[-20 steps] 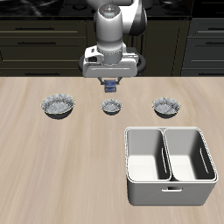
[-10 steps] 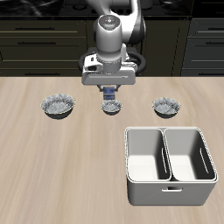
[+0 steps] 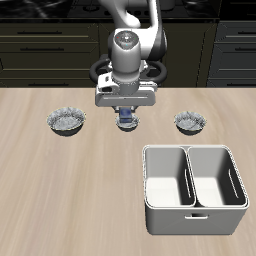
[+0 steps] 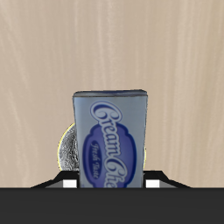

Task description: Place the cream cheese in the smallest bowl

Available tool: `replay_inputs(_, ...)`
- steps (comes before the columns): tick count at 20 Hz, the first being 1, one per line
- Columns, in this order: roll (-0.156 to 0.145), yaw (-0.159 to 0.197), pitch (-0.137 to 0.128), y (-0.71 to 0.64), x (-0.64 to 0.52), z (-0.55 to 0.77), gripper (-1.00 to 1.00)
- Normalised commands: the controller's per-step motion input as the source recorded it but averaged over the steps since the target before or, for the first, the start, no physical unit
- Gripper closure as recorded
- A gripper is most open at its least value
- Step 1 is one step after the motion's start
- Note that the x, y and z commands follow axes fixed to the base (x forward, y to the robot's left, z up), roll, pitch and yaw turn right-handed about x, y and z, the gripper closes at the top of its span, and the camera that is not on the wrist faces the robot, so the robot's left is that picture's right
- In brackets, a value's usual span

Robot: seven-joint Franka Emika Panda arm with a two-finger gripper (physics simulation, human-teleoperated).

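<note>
Working across the counter (image 3: 40,170) from one side edge to the other, the exterior view shows a row of 3 speckled bowls set well back from the front edge.

1. The first wide bowl (image 3: 66,122) sits toward one side edge, untouched. It is not the target and stays clear of the arm's path.
2. The smallest bowl (image 3: 127,122) sits mid-row, near the counter's centre line. The gripper (image 3: 126,107) hangs directly above it, clenched on the cream cheese (image 4: 110,140) — the wrist view shows the box upright between the fingers, label facing the camera, with the bowl's speckled rim (image 4: 66,150) showing just behind it. The box is held on end, probably so that it fits inside this narrow bowl. It appears to be just above the bowl or entering it; contact with the bowl's inside cannot be confirmed.
3. The second wide bowl (image 3: 189,122) sits toward the opposite side edge, apart from the arm.
4. The white 2-compartment bin (image 3: 194,188) stands nearer the front edge, toward the same side as the second wide bowl — out of the working zone.

Surface: pale wood-grain counter, flat.

Room: dark cabinet fronts (image 3: 40,45) run along the back, behind the robot's base.
</note>
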Motion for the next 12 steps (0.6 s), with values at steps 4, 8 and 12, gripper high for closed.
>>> replay_inputs(4,-0.007,0.013,0.035,0.0,-0.01,-0.18,1.0)
replay_inputs(8,0.106,-0.04,0.162,0.14,-0.05,-0.34,-1.0)
replay_inputs(12,0.025,-0.005,0.032,0.0,-0.01,-0.08,-1.0)
